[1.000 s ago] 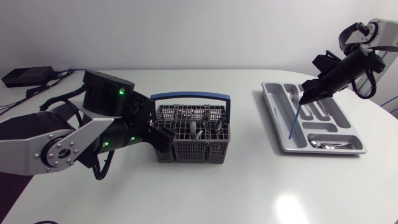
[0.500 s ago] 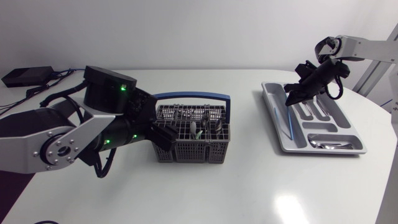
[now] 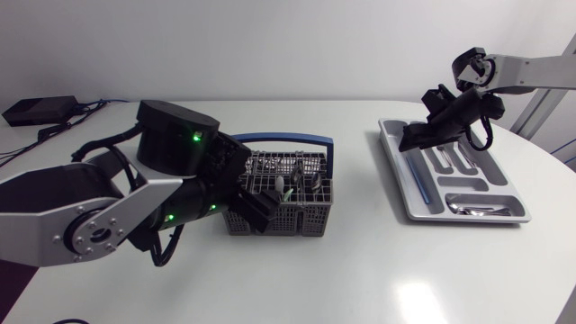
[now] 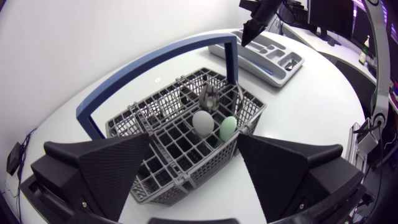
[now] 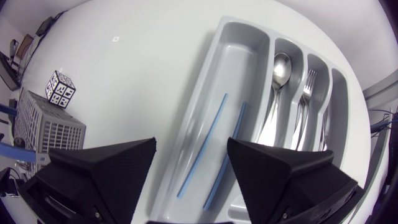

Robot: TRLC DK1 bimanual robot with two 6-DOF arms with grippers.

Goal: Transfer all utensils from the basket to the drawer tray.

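The left claw (image 4: 194, 142) was spread apart beside the basket (image 4: 186, 171), mid-tabletop, with spoons (image 4: 202, 122) inside. The right claw (image 5: 191, 146) was spread apart above blue sticks (image 5: 205, 140) in the tray (image 5: 242, 56) near the tabletop's right edge.

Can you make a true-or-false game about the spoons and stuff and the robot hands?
Two thin blue sticks lie in the grey plastic drawer tray, in its longest compartment. True.
The right gripper is holding a blue stick. False: it is open and empty above the tray.
The grey mesh basket with the blue handle is empty. False: utensils with a white rounded end and a green rounded end stand in it.
A metal spoon and a metal fork lie in separate tray compartments. True.
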